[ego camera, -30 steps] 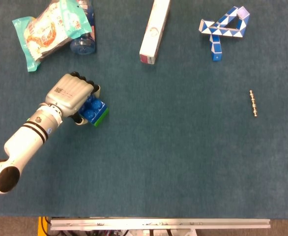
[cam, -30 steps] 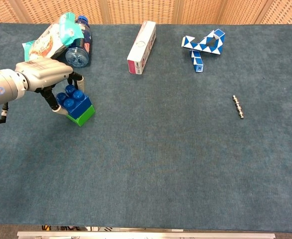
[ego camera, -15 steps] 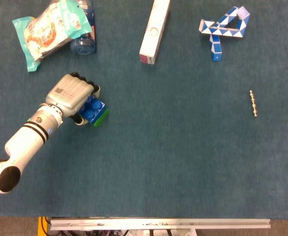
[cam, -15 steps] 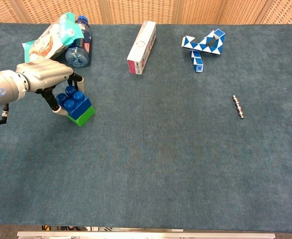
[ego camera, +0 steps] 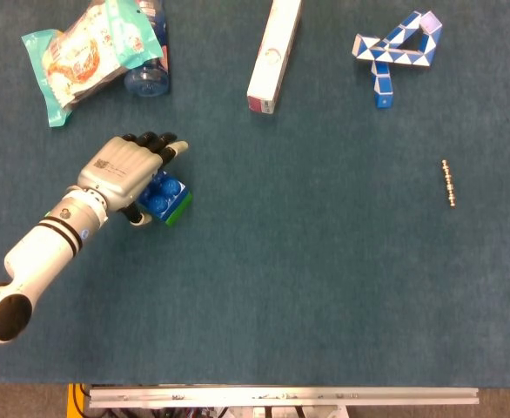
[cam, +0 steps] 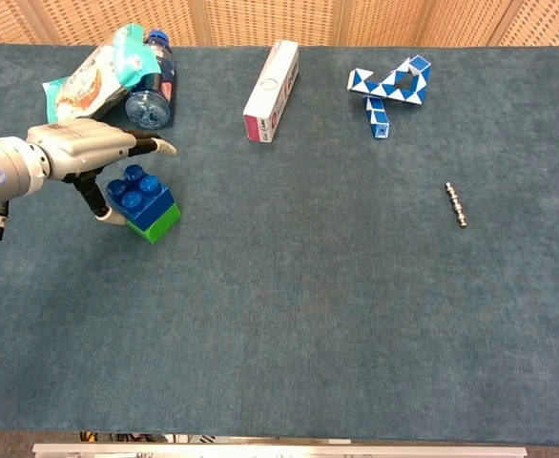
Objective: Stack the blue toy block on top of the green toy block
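Note:
The blue toy block (cam: pixel 140 192) sits on top of the green toy block (cam: pixel 158 222) at the left of the table; in the head view the blue block (ego camera: pixel 162 195) covers most of the green one (ego camera: pixel 181 206). My left hand (cam: pixel 87 153) hovers just left of and above the stack with its fingers stretched out flat and apart, holding nothing. In the head view the left hand (ego camera: pixel 126 169) partly overlaps the stack's left side. My right hand shows in neither view.
A snack bag (cam: pixel 93 79) and a blue bottle (cam: pixel 152 100) lie behind the hand. A white and pink box (cam: pixel 271 78) lies at the back centre, a blue and white twist puzzle (cam: pixel 390 88) at the back right, a small beaded rod (cam: pixel 456 205) on the right.
My left hand has opened: its fingers, curled around the blue block before, now stretch out away from it. The stack stays where it was.

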Available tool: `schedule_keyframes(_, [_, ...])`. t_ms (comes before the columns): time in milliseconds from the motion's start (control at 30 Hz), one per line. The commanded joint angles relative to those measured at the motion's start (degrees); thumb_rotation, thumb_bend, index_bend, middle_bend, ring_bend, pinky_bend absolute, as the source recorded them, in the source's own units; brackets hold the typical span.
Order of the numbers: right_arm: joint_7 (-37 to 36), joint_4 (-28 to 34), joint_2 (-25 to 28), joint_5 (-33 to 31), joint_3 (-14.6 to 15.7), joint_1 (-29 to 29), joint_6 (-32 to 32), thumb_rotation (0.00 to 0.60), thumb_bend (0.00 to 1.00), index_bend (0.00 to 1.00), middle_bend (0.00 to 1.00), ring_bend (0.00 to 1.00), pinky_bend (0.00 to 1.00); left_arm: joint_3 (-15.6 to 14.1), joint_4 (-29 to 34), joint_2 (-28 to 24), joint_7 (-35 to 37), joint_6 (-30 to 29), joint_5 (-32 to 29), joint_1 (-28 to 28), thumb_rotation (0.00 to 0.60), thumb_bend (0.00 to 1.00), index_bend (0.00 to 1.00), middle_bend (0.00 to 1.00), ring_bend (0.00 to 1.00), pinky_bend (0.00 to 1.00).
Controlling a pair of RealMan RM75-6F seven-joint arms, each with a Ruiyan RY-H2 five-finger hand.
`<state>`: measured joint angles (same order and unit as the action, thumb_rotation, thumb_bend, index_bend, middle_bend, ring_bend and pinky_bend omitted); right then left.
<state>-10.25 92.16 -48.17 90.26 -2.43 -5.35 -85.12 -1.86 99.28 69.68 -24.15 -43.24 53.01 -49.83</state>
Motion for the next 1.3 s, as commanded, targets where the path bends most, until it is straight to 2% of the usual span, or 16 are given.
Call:
schedule_keyframes(33, [0.0, 0.0, 0.0, -0.1, 0.0, 0.0, 0.1, 0.6, 0.16, 0.25, 0.29, 0.28, 0.36, 0.1, 0.6, -0.8, 0.3, -0.1, -0.2, 0.0, 0.6, 0.16, 0.0, 0.02, 0.05, 0.19])
schedule_keyframes(467, [0.2, 0.3, 0.3, -0.1, -0.3, -0.1, -0.1, 0.6, 0.16, 0.25, 0.29, 0.28, 0.36, 1.2, 5.7, -8.0, 6.5, -5.4, 2.0, 4.4, 0.6, 0.16, 0.0, 0.0, 0.04, 0.18])
schedule_keyframes(667, [1.1, 1.0, 0.5, -0.2, -0.3, -0.6, 0.9, 0.6, 0.16, 0.25, 0.29, 0.28, 0.36, 2.0, 6.5, -9.7, 9.7, -16.1, 6.1, 10.6, 0.6, 0.16, 0.01, 0.05, 0.05, 0.18])
schedule_keyframes(833, [3.0, 2.0, 0.3, -0.9, -0.3, -1.0, 2.1, 0.6, 0.16, 0.25, 0.29, 0.28, 0.36, 2.5, 4.6, -9.1, 12.1, -26.5, 10.0, 17.0, 0.6, 0.16, 0.11, 0.12, 0.07, 0.18])
schedule_keyframes(1100, [5.0, 3.0, -0.4, -1.9, 0.0, -1.7, 4.7, 0.6, 0.16, 0.25, 0.29, 0.28, 0.36, 1.4, 1.8, -8.6, 14.1, -37.5, 16.1, 25.5, 0.6, 0.16, 0.17, 0.15, 0.09, 0.18])
schedule_keyframes(1300, [5.5, 2.7, -1.6, -1.3, 0.4, -1.7, 4.8, 0.6, 0.16, 0.25, 0.29, 0.28, 0.36, 0.1, 2.0, -8.6, 13.5, -42.8, 19.3, 30.7, 0.6, 0.16, 0.18, 0.15, 0.09, 0.18])
